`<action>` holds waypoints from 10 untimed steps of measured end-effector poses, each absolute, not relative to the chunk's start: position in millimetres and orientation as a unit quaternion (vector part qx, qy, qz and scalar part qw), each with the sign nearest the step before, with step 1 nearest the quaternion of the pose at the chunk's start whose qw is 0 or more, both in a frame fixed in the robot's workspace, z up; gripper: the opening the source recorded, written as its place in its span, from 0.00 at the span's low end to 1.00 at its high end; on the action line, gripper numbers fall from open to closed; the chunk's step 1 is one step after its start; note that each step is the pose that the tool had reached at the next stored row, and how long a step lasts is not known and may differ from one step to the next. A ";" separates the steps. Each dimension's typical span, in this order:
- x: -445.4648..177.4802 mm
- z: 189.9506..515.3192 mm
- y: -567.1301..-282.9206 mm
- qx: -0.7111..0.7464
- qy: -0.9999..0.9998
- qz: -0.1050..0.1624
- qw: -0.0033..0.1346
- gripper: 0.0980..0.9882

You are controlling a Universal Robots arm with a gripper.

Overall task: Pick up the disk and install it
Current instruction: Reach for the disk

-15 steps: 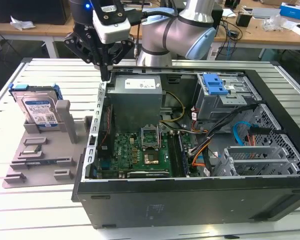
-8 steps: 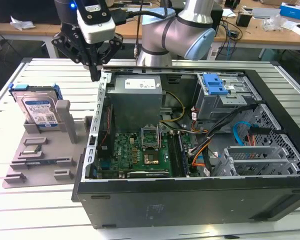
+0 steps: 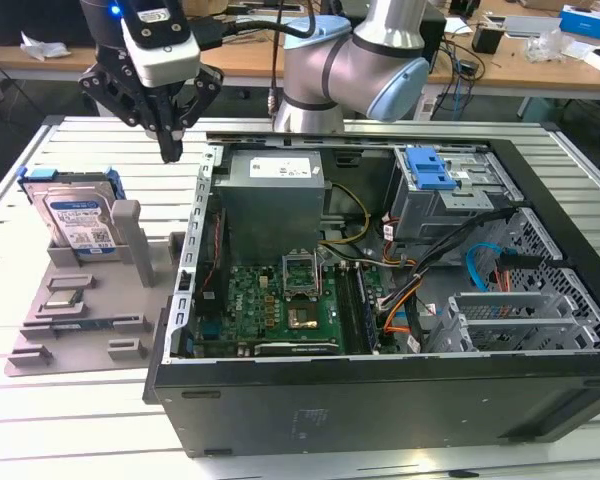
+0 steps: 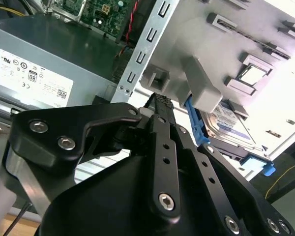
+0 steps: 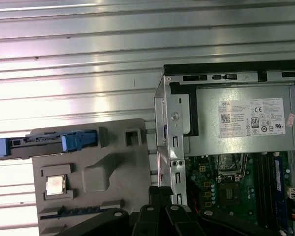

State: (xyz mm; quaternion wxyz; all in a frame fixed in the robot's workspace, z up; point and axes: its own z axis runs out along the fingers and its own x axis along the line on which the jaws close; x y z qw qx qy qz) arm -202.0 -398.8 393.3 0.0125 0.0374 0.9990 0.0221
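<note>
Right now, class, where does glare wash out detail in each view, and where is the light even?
First wrist view: the ribbed metal table glares white. Second wrist view: the grey tray bleaches out beside the disk. Exterior view: even light, the computer case plainly lit inside.

Count, exterior view: one disk [image 3: 77, 222], left of frame, on one grey fixture tray [image 3: 80, 345]. One open PC case [image 3: 380, 410], centre-right, holding one power supply [image 3: 273, 205], one motherboard [image 3: 270, 300], one blue latch [image 3: 430, 168]. One gripper [image 3: 168, 150], upper left.
</note>
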 end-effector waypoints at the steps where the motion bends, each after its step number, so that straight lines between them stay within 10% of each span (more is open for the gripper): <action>1: -203.2 393.3 -398.8 0.037 0.999 0.022 0.013 0.01; 10: -214.9 393.2 -398.8 0.037 0.999 0.022 0.013 0.01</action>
